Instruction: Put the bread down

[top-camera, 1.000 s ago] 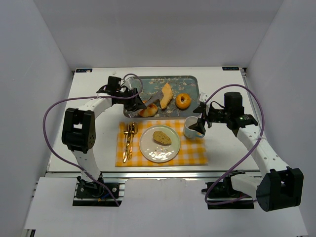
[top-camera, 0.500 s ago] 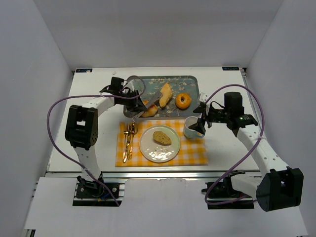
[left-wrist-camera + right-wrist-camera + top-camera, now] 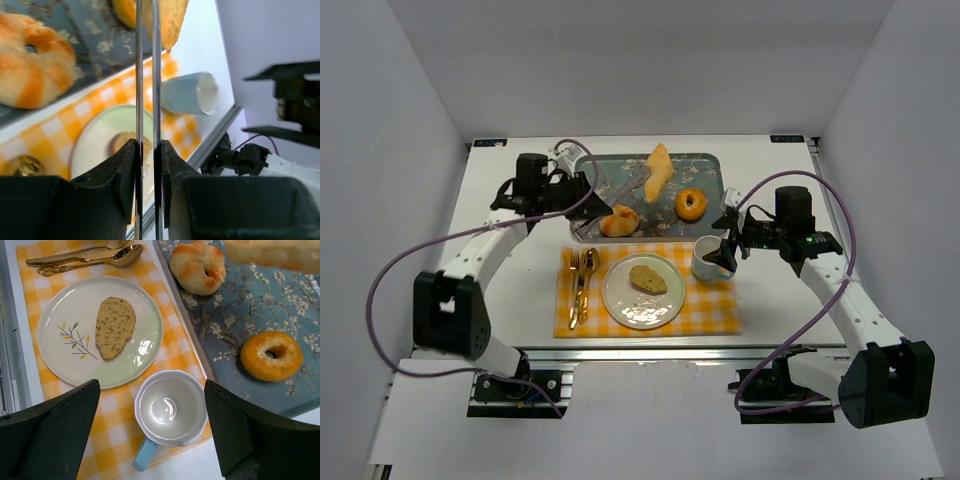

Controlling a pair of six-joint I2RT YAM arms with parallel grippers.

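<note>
My left gripper (image 3: 582,188) (image 3: 147,150) is shut on a pair of metal tongs (image 3: 625,188) (image 3: 139,75). The tongs pinch a long golden piece of bread (image 3: 658,172) (image 3: 172,20) (image 3: 272,252), held up over the blue flowered tray (image 3: 710,165) (image 3: 235,305). In front of the tray, on the yellow checked mat (image 3: 720,310), stands a white plate (image 3: 625,305) (image 3: 70,310) with one slice of bread (image 3: 647,279) (image 3: 115,326) on it. My right gripper (image 3: 730,245) (image 3: 152,437) hovers open over an empty cup (image 3: 708,259) (image 3: 171,407).
A twisted roll (image 3: 618,221) (image 3: 198,267) (image 3: 35,60) and a glazed doughnut (image 3: 691,204) (image 3: 271,355) lie on the tray. Gold cutlery (image 3: 580,285) (image 3: 85,257) lies on the mat left of the plate. White walls close in the table on three sides.
The left gripper has squeezed the tongs together on the long bread and raised it off the tray, while the arm swung back to the left. The right arm has not moved.
</note>
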